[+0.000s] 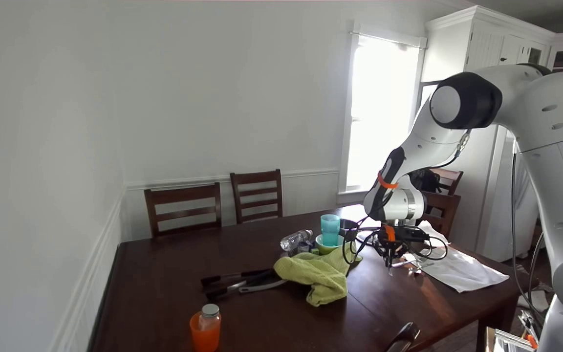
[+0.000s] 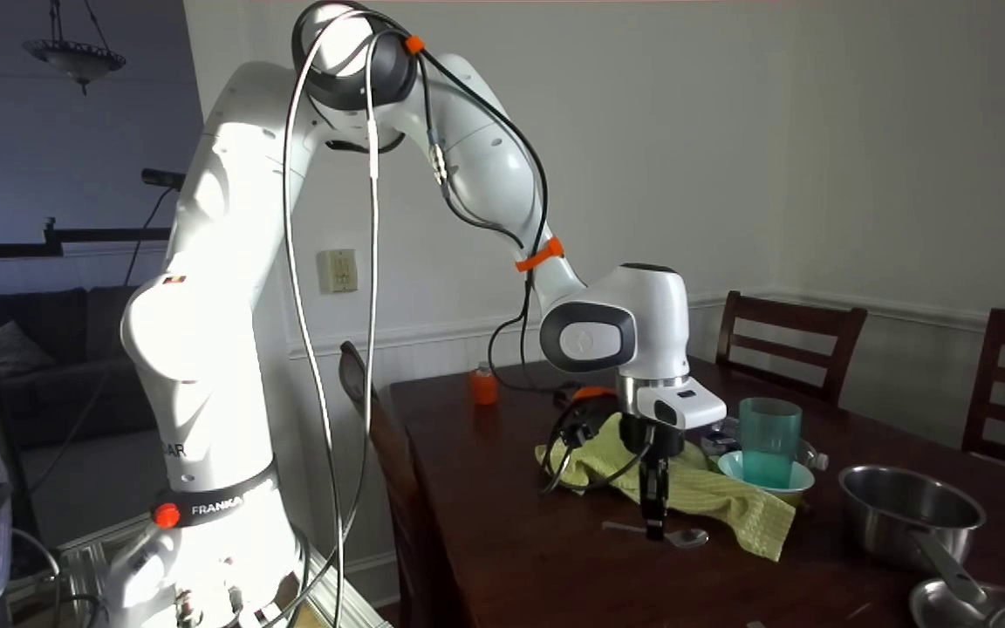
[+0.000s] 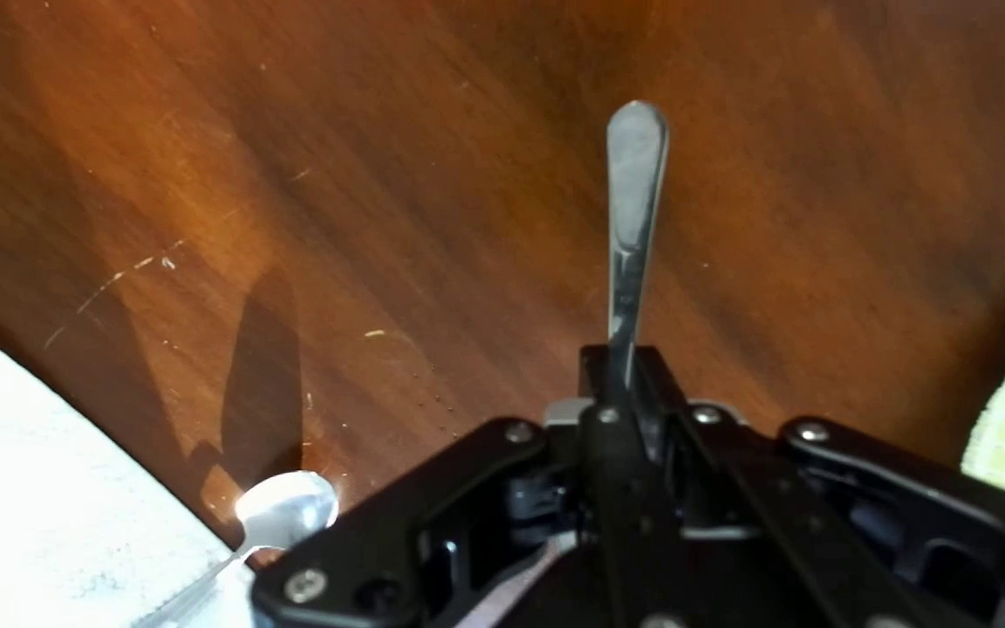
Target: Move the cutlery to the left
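My gripper (image 3: 632,371) is shut on a silvery piece of cutlery; its flat handle (image 3: 636,174) points up from the jaws in the wrist view. In an exterior view, the gripper (image 2: 655,523) is low over the table, with the spoon's bowl (image 2: 687,538) on its right and the handle on its left. I cannot tell whether this spoon touches the table. Another spoon (image 3: 286,508) lies at the edge of the white sheet (image 3: 49,506), lower left in the wrist view. In an exterior view, the gripper (image 1: 390,264) is left of loose cutlery (image 1: 414,270).
A green towel (image 2: 729,497) lies beside the gripper. A teal cup (image 2: 769,440) stands in a bowl (image 2: 803,478). A steel pot (image 2: 904,515) and pan (image 2: 939,606) stand nearby. A bottle (image 1: 296,239), long-handled utensils (image 1: 262,286) and an orange cup (image 1: 205,335) are on the table.
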Robot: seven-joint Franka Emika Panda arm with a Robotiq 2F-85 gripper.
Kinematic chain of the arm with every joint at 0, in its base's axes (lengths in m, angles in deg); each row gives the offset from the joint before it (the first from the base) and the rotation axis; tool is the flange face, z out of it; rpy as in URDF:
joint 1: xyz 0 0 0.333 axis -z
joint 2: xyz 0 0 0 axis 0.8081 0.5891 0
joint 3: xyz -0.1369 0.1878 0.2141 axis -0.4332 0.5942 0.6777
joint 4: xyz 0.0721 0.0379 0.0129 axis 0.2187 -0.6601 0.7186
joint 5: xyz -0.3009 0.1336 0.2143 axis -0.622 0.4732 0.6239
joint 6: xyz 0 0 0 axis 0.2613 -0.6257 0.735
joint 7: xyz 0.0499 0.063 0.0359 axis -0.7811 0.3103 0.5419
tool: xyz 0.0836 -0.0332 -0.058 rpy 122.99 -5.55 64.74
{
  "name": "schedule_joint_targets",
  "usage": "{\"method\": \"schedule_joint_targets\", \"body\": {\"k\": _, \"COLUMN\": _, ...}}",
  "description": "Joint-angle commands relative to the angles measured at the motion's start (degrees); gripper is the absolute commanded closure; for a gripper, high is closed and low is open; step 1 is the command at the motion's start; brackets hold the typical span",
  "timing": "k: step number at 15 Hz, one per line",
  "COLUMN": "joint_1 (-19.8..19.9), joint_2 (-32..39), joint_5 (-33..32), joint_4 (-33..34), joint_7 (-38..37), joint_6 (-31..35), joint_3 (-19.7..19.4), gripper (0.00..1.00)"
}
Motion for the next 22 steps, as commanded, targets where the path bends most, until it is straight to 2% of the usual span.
{"method": "schedule_joint_targets", "body": {"k": 1, "joint_1": 1.16, "joint_2": -0.86, "joint_5": -1.50, "joint_4": -2.38, "joint_7": 4.47, "joint_6": 1.51, "joint_3": 2.04, "gripper": 0.98}}
{"method": "schedule_joint_targets", "body": {"k": 10, "joint_1": 1.62, "joint_2": -0.60, "joint_5": -2.70, "joint_4": -7.30, "joint_7": 12.58, "joint_6": 8.65, "joint_3": 4.67, "gripper": 0.98}}
{"method": "schedule_joint_targets", "body": {"k": 18, "joint_1": 6.72, "joint_2": 0.27, "joint_5": -1.79, "joint_4": -9.28, "joint_7": 20.65, "joint_6": 11.93, "joint_3": 9.75, "gripper": 0.98}}
{"method": "schedule_joint_targets", "body": {"k": 22, "joint_1": 7.84, "joint_2": 1.28, "joint_5": -2.16, "joint_4": -9.26, "joint_7": 22.39, "joint_6": 12.20, "joint_3": 10.31, "gripper": 0.98}}
